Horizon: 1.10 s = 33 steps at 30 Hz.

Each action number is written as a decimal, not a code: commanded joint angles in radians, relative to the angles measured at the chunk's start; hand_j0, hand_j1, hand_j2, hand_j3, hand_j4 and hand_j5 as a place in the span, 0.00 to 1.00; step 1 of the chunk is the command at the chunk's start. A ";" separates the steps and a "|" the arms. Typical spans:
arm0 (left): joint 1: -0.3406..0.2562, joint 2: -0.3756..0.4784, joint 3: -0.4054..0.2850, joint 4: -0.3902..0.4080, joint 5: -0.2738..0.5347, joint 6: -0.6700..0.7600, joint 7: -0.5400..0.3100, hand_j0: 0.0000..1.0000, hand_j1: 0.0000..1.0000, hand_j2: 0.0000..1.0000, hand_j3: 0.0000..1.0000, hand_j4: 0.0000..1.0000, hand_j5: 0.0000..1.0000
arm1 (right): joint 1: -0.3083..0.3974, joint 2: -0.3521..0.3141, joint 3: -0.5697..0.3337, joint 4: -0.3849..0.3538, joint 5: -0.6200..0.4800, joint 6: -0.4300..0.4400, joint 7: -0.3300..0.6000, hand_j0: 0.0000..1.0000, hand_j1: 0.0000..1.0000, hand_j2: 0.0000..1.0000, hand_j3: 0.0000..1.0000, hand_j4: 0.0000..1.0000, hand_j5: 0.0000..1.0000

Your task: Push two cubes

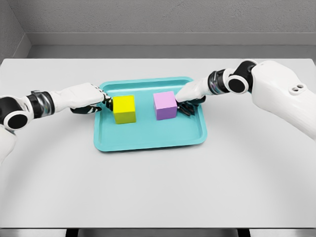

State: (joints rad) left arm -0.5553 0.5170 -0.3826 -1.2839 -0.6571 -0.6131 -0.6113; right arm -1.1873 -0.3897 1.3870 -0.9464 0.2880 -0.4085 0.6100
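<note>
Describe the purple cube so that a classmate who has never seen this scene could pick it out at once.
On the grey table lies a teal tray holding two cubes. The purple cube is the right-hand one, at the right hand; its neighbour, the yellow cube, sits by the left hand.

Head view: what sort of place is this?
Likely a bare simulated test bench, not a real room: plain grey table, blank grey walls, and only a teal tray holding a yellow cube and a purple cube.
</note>
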 commanded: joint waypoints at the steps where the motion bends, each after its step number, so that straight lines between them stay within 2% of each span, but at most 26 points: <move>1: 0.000 -0.005 -0.001 0.000 0.004 0.002 0.000 0.54 0.54 0.54 0.54 0.54 0.54 | 0.000 0.003 0.004 -0.002 -0.001 -0.006 0.001 0.15 0.15 0.15 0.15 0.15 0.15; 4: -0.012 -0.015 -0.021 0.001 -0.001 0.002 0.000 0.54 0.54 0.54 0.54 0.54 0.54 | 0.002 0.005 0.004 -0.017 -0.003 -0.006 0.001 0.15 0.15 0.15 0.15 0.15 0.15; 20: -0.015 -0.034 -0.035 0.001 -0.012 0.002 0.000 0.54 0.54 0.54 0.54 0.54 0.54 | 0.000 0.015 0.004 -0.026 -0.003 -0.003 0.001 0.15 0.15 0.15 0.15 0.15 0.15; 33: -0.037 -0.055 -0.035 0.035 -0.033 0.002 0.000 0.54 0.54 0.54 0.54 0.54 0.54 | 0.000 0.018 0.004 -0.034 -0.003 -0.003 0.001 0.15 0.15 0.15 0.15 0.15 0.15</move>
State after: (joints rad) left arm -0.5936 0.4641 -0.4178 -1.2536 -0.6928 -0.6131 -0.6113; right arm -1.1873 -0.3715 1.3925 -0.9783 0.2876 -0.4125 0.6110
